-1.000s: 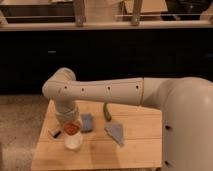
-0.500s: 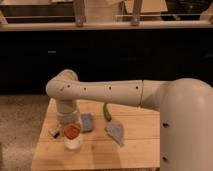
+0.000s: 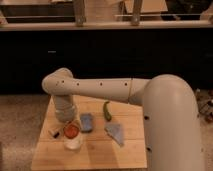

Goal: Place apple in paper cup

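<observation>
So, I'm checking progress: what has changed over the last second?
The claw has opened. The claw stays low over the paper cup, with the apple at the cup's mouth. The sponge, pepper and cloth lie where they were.

Likely office kitchen or canteen | wooden table (image 3: pixel 90 150) on speckled floor (image 3: pixel 20 125) | dark counter (image 3: pixel 125 50) behind table | gripper (image 3: pixel 67 126) over table

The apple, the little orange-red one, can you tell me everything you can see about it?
The small round orange-red apple looks smooth and whole. It sits at the mouth of the short white paper cup, about filling it, on the left part of the light wooden table. The robot's gripper hangs right above it, at the end of the white arm, and hides its top edge. A blue-grey sponge lies just beside it.
</observation>
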{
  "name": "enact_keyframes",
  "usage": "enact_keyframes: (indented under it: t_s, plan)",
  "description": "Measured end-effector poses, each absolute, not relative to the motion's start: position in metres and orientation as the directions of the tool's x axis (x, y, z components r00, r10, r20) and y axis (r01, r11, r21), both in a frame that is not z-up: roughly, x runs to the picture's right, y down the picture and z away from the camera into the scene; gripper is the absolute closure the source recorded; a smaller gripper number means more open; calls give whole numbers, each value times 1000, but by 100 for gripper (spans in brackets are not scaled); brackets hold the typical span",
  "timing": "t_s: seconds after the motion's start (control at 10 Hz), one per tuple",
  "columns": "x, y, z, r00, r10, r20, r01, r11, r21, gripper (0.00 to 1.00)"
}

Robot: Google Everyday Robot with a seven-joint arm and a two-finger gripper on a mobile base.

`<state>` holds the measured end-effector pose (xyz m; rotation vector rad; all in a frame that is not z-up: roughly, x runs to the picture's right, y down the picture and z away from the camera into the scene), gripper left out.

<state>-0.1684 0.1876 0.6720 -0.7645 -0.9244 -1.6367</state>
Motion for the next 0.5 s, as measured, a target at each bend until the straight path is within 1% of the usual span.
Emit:
enact_keyframes:
  t_s: [0.5]
  plan:
    - [-167,188,678,-237,-458,857,970,-154,187,20]
